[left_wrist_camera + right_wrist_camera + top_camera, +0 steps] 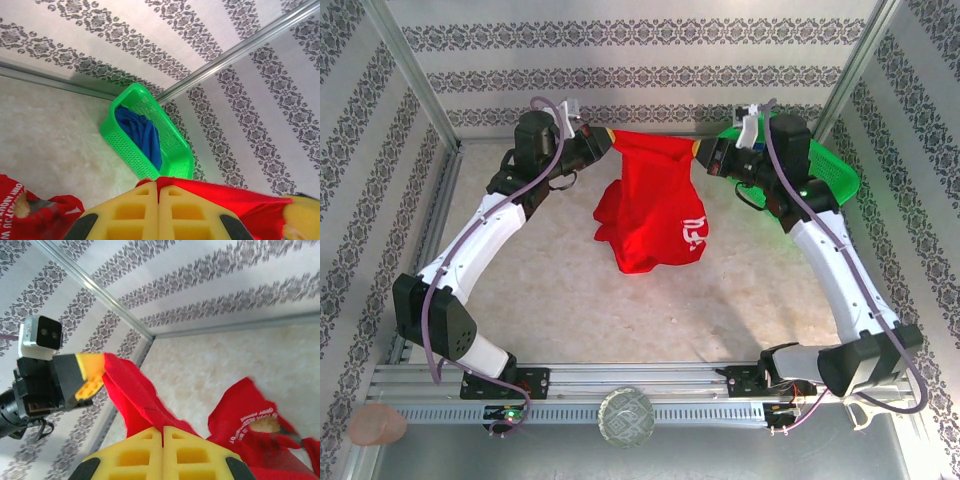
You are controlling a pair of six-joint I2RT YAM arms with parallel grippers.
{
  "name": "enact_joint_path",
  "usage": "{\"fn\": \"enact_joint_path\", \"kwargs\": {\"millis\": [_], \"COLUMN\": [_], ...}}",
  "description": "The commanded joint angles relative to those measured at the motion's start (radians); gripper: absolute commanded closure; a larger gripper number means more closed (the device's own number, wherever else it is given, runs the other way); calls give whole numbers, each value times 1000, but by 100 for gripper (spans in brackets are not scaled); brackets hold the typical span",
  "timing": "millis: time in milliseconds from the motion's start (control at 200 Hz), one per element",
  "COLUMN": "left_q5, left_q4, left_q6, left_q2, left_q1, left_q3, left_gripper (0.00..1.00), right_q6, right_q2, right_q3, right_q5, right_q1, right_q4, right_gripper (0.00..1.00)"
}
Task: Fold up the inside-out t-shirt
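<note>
The inside-out t-shirt (650, 205) is bright red with a white print and hangs stretched between both grippers above the far part of the table. My left gripper (607, 138) is shut on its left top edge, and the red cloth (225, 197) runs off to the right from its yellow fingers (130, 212). My right gripper (701, 152) is shut on the opposite top edge. In the right wrist view the t-shirt (135, 390) spans from my right gripper (163, 429) to the left gripper (102, 371). The lower part droops in a bunch toward the table.
A green basket (830, 165) stands at the far right corner behind the right arm, with a dark blue garment (142, 135) inside the basket (122, 145). Patterned walls and metal frame posts (415, 70) close in the back and sides. A round patterned object (626, 417) sits by the near rail.
</note>
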Motion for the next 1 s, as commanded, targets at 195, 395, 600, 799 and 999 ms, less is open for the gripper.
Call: {"fn": "enact_joint_path", "kwargs": {"millis": [195,395,600,799,999], "left_q5": [-15,35,52,51,70], "left_q4": [-92,-76,-38,-136,-171], "left_q6": [34,-35,-71,4,33], "left_q2": [-23,-39,-53,22,233], "left_q1": [3,0,-23,-21,-14], "left_q3": [108,222,245,366,447], "left_gripper": [100,100,100,100,100], "right_q6": [-288,-145,29,54,82], "right_q2": [127,130,90,135,136], "right_q3": [279,367,232,368,261], "right_q5": [532,191,21,16,132], "right_q1": [111,62,48,19,-58], "right_q4": [-508,-462,-214,-178,-123], "right_gripper": [100,100,100,100,100]}}
